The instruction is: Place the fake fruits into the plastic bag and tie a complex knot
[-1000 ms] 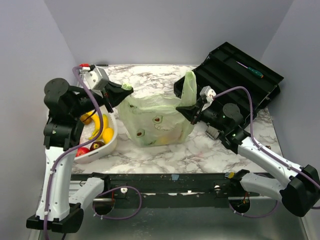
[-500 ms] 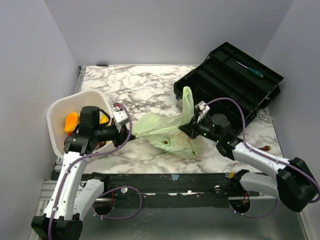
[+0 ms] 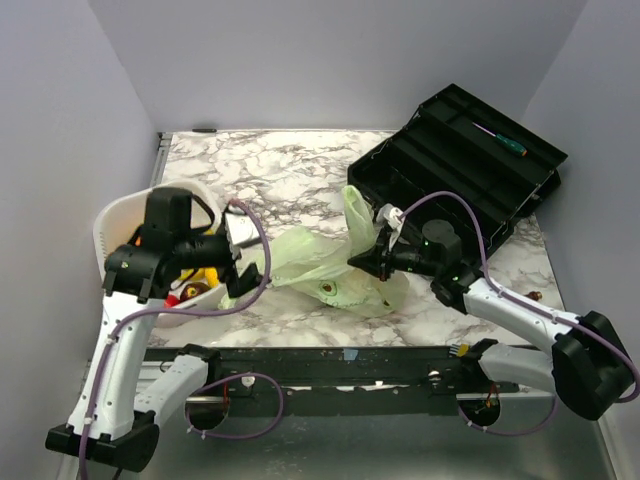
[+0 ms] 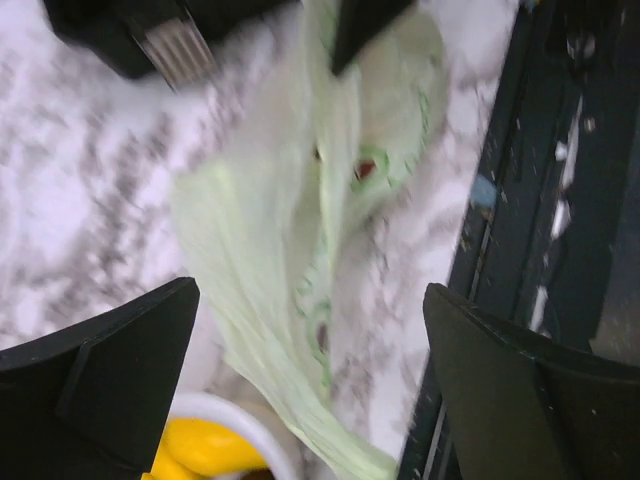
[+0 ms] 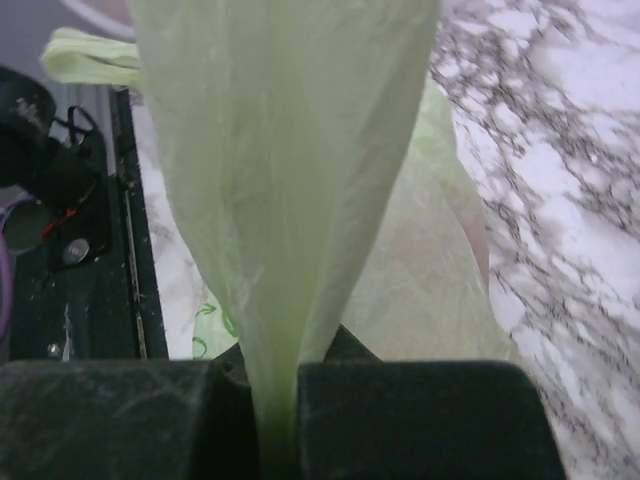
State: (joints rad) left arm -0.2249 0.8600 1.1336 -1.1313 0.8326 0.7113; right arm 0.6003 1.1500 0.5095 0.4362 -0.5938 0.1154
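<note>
The pale green plastic bag (image 3: pixel 318 268) lies flat and crumpled on the marble table, also showing in the middle of the left wrist view (image 4: pixel 290 230). My right gripper (image 3: pixel 366 260) is shut on one handle strip of the bag (image 5: pixel 285 150), pinched between the pads (image 5: pixel 400 420). My left gripper (image 3: pixel 240 280) hangs open over the bag's left end, its fingers (image 4: pixel 110 370) wide apart with nothing between them. The fake fruits sit in the white basket (image 3: pixel 112 222): a yellow banana (image 3: pixel 203 278) (image 4: pixel 200 448) and a red piece (image 3: pixel 173 297) show. No knot shows.
An open black toolbox (image 3: pixel 462 160) with a green-handled screwdriver (image 3: pixel 503 141) stands at the back right. The black rail (image 3: pixel 330 358) runs along the near table edge. The left arm hides much of the basket.
The left gripper has let go of the bag's left end and opened. The bag, upright a second ago, now lies slack and flat. The right gripper has drawn its handle lower.
</note>
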